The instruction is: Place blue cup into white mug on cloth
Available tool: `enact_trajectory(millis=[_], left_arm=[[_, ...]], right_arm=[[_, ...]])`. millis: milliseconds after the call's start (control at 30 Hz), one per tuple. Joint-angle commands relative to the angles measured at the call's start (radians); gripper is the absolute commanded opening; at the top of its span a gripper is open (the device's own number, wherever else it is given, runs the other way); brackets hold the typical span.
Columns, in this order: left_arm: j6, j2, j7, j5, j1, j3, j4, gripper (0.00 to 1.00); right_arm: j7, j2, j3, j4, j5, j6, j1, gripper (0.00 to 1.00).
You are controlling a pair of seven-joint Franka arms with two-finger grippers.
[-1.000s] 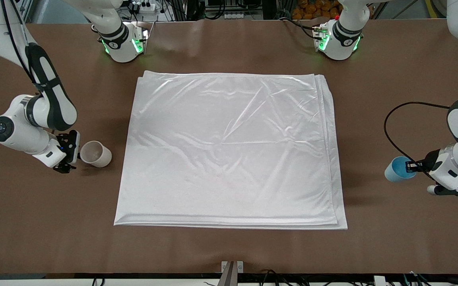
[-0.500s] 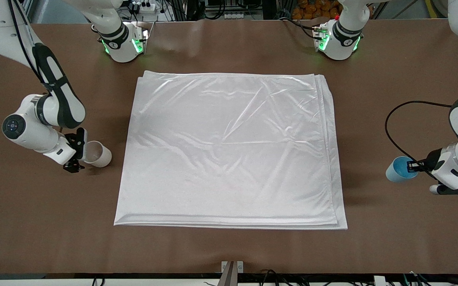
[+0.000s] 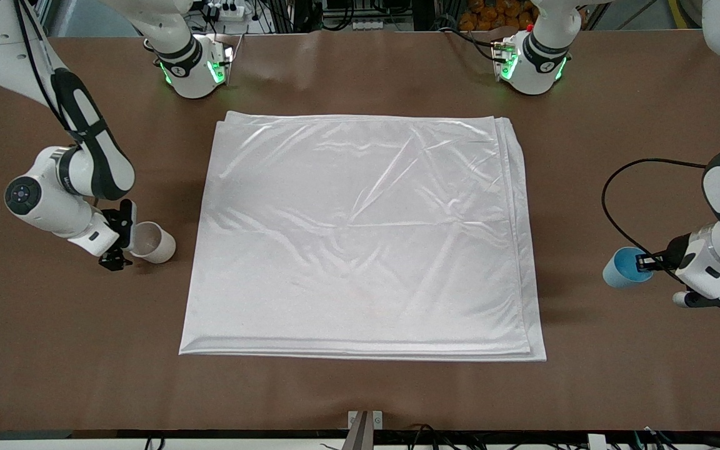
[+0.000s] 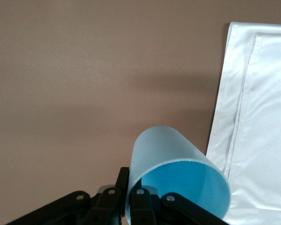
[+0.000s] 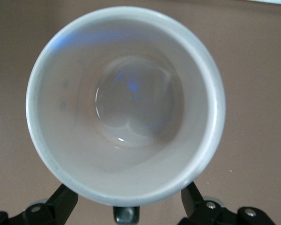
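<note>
The white mug point(image 3: 154, 244) stands upright on the brown table beside the cloth point(image 3: 360, 237), at the right arm's end, with its mouth toward my right gripper point(image 3: 125, 239). That gripper is open, and its fingers point(image 5: 64, 202) straddle the mug's handle. A small black handle point(image 5: 126, 214) shows under the rim. My left gripper point(image 3: 645, 262) is shut on the rim of the blue cup point(image 3: 622, 269), one finger inside and one outside point(image 4: 132, 190). It holds the blue cup point(image 4: 168, 161) tilted, high over the table by the cloth's edge point(image 4: 257, 117), at the left arm's end.
The two arm bases point(image 3: 194, 69) point(image 3: 532, 65) stand farther from the front camera than the cloth. A black cable point(image 3: 613, 206) loops over the table near the left arm. A small metal bracket point(image 3: 365, 420) sits at the table's near edge.
My right gripper has moved up to the white mug, and its open fingers now straddle the mug's handle. My left gripper with the blue cup has shifted slightly toward the cloth.
</note>
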Motion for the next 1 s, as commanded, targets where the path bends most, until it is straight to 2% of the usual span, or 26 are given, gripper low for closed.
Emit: enact_trajectory(millis=[0,33,133,233,667,833,967], left_arm=[[-0.011,-0.025,-0.003,-0.015,0.014,0.003,-0.005,0.0],[-0.011,-0.028,-0.003,-0.016,0.014,0.003,-0.005,0.0],[-0.011,-0.037,-0.018,-0.018,0.012,0.003,-0.005,0.0],[-0.011,-0.035,-0.027,-0.022,0.011,0.0,0.018,0.0],[-0.011,-0.049,-0.107,-0.074,-0.001,-0.02,0.041,0.0],[-0.013,-0.052,-0.106,-0.081,0.008,-0.029,0.041,0.0],[-0.011,-0.051,-0.115,-0.128,0.006,-0.038,0.042,0.0]], right_arm=[[-0.032,-0.017,0.012,-0.025,0.003,0.021,-0.02,0.64],[-0.041,-0.02,0.012,-0.027,0.003,0.021,-0.018,0.56],[-0.1,-0.025,0.013,-0.027,0.003,0.021,-0.018,0.23],[-0.107,-0.03,0.013,-0.028,0.003,0.021,-0.018,0.0],[-0.106,-0.082,0.016,-0.022,0.005,0.021,-0.008,0.0],[-0.089,-0.125,0.059,-0.025,0.014,0.007,-0.011,0.0],[-0.034,-0.155,0.084,-0.027,0.028,-0.041,0.0,0.0]])
